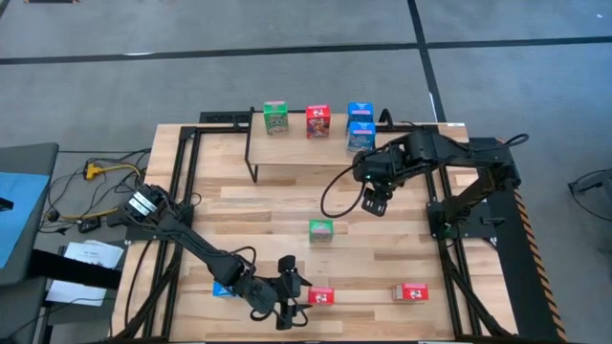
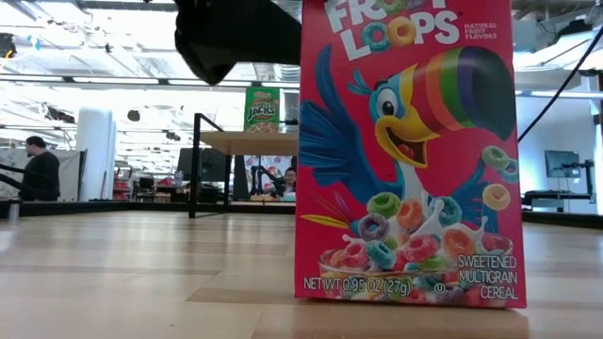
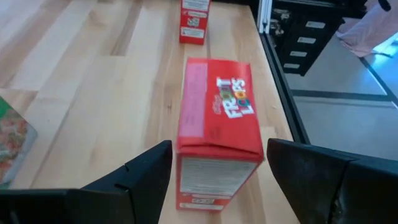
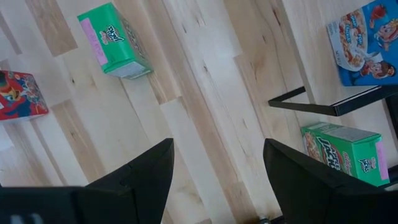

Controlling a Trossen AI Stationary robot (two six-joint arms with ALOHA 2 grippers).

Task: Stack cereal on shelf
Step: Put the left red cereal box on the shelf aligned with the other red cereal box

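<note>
Looking down, four boxes stand on the shelf; four wait below. Left gripper gapes around a red box; right gripper hangs wide, empty.

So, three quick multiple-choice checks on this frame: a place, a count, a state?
1. Where is the left gripper?
A. Over the shelf
B. At the table's near edge, by a red box
C. Off the table

2. How many red boxes appear from above?
A. One
B. Five
C. Three

3. The right gripper is:
A. Open, empty
B. Shut on a blue box
C. Shut on a green box

Answers: B, the left gripper straddles a red box; C, that one, another, and one on the shelf; A, the right gripper holds nothing.
</note>
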